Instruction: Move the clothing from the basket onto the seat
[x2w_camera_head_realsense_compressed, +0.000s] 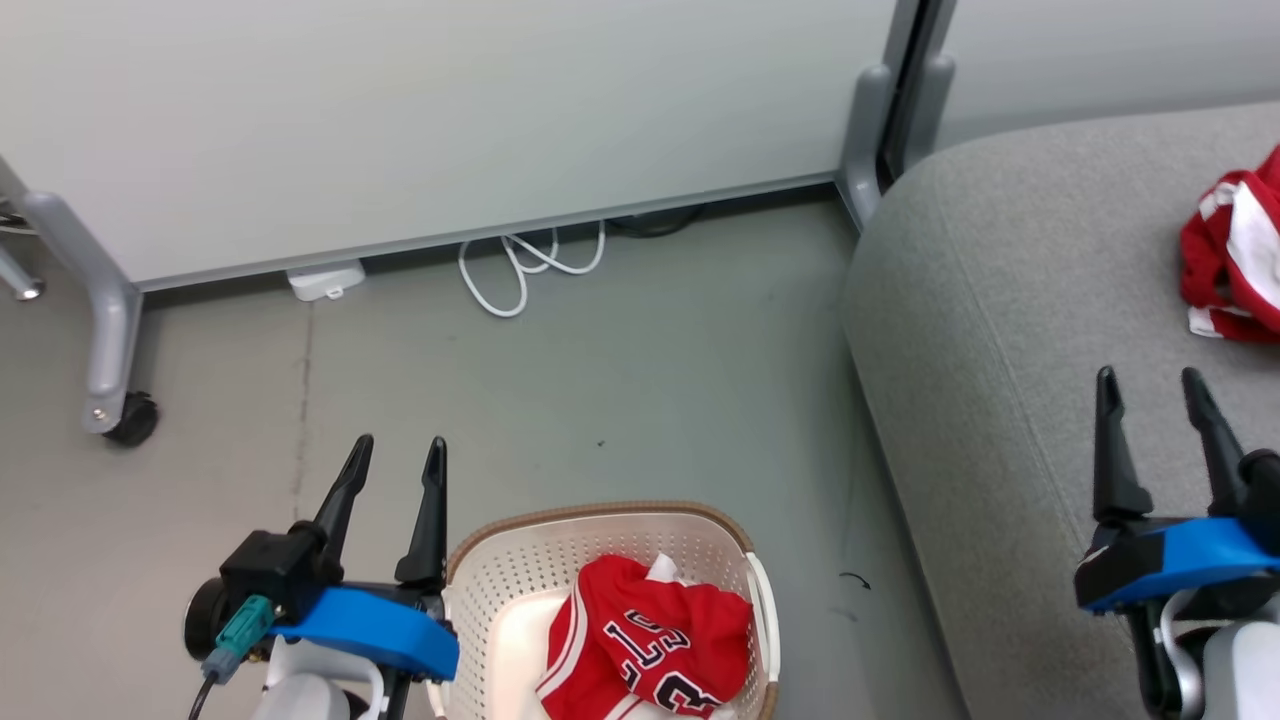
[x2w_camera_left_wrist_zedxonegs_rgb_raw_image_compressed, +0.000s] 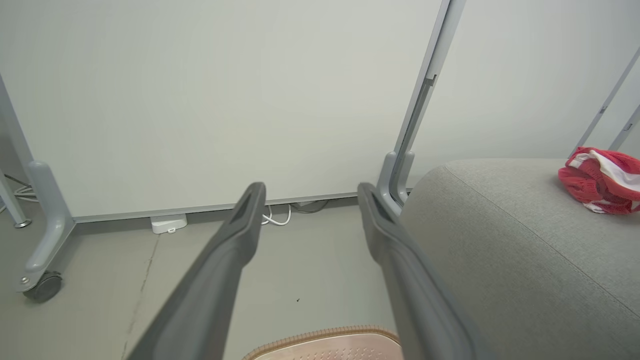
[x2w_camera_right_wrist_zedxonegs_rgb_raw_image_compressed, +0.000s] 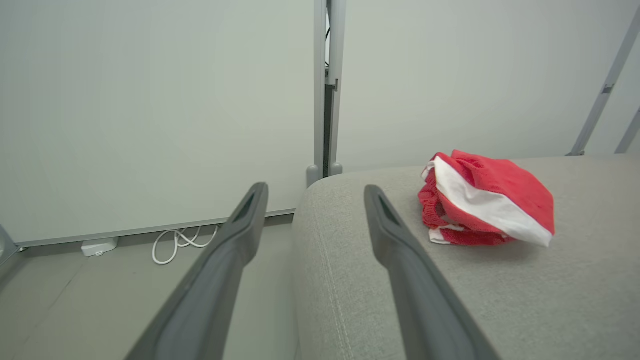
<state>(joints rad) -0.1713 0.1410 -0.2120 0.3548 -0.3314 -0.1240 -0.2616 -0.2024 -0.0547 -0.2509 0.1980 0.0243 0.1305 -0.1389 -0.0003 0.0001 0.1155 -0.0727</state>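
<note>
A cream perforated basket with a brown rim stands on the floor at the bottom of the head view; its rim also shows in the left wrist view. Inside lies a crumpled red jersey with black-and-white lettering. A second red garment with a white panel rests on the grey seat. My left gripper is open, just left of the basket. My right gripper is open over the seat's front edge, holding nothing.
A white partition panel on grey wheeled legs runs along the back. A white cable and a white adapter lie at its foot. Grey floor separates basket, panel and seat.
</note>
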